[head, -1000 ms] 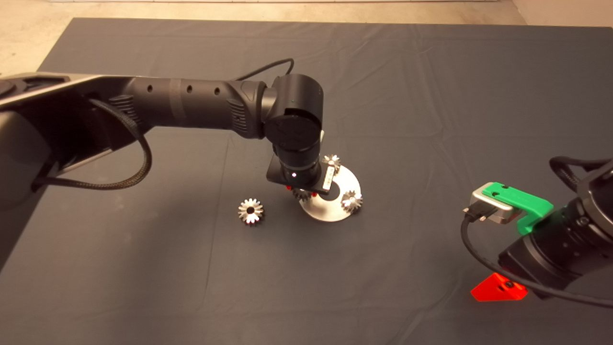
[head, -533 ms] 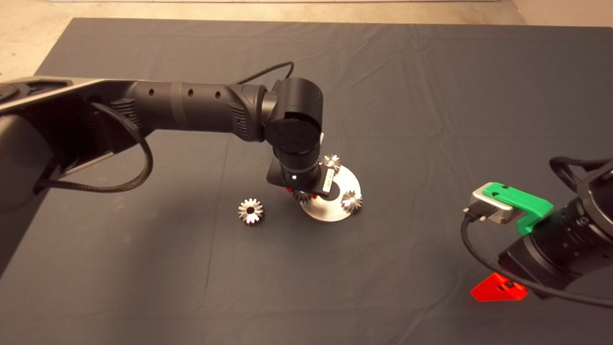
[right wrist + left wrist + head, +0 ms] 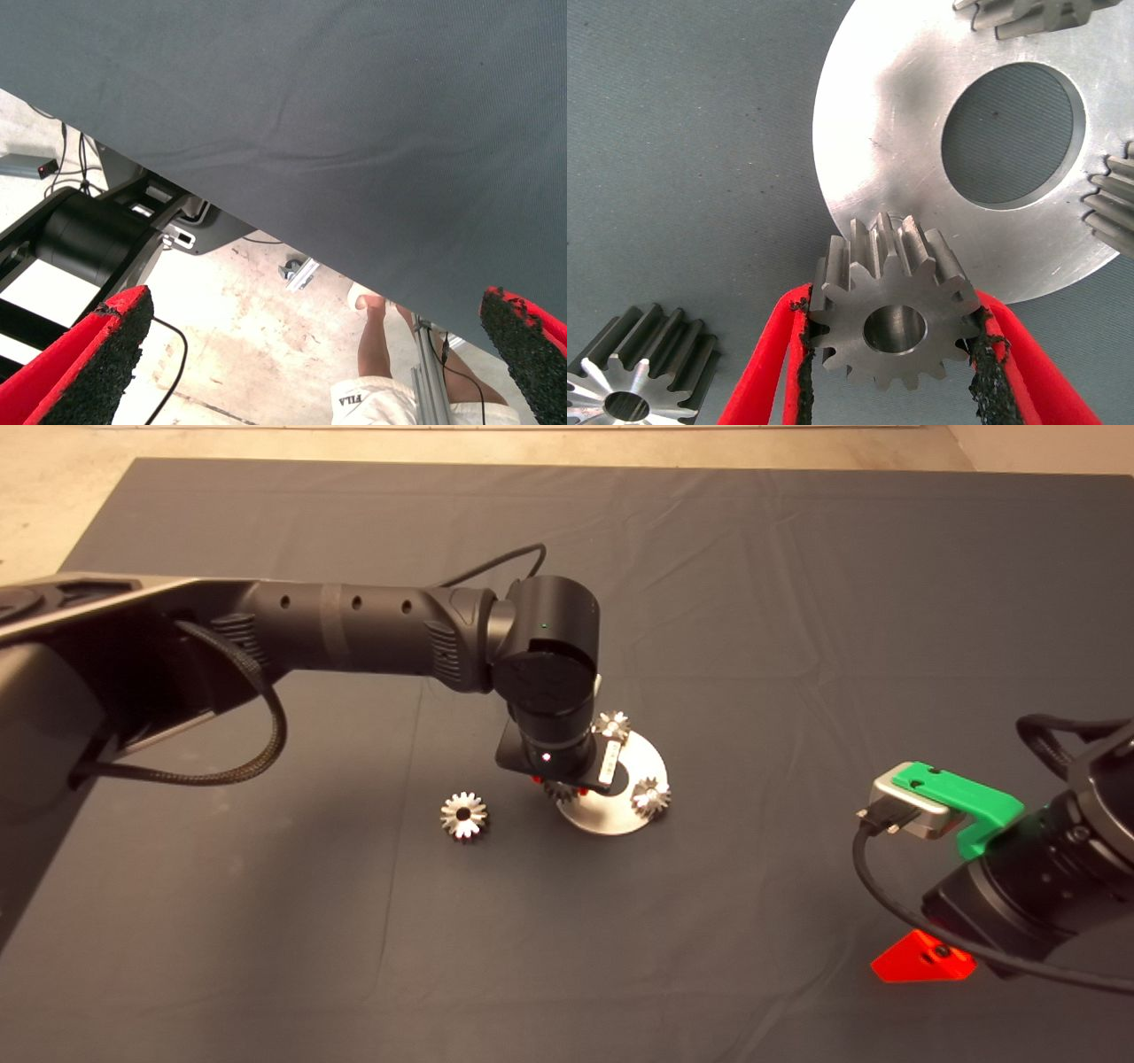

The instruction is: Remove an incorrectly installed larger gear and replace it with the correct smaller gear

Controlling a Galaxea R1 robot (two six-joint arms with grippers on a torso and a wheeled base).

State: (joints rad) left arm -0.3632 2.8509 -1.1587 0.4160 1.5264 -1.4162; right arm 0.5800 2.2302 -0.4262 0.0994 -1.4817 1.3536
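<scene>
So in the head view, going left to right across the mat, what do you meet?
The larger gear lying loose on the mat → left gripper shut on the smaller gear → round metal plate → gear on its right edge → right gripper, parked.

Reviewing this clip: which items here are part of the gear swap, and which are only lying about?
Part of the job:
- dull grey fine-toothed smaller gear, clamped in the left gripper at the disc's edge
- shiny star-toothed larger gear, lying on the mat
- round silver metal disc with a centre hole

Not in use:
- two other gears on the disc
- right gripper, parked, open
</scene>
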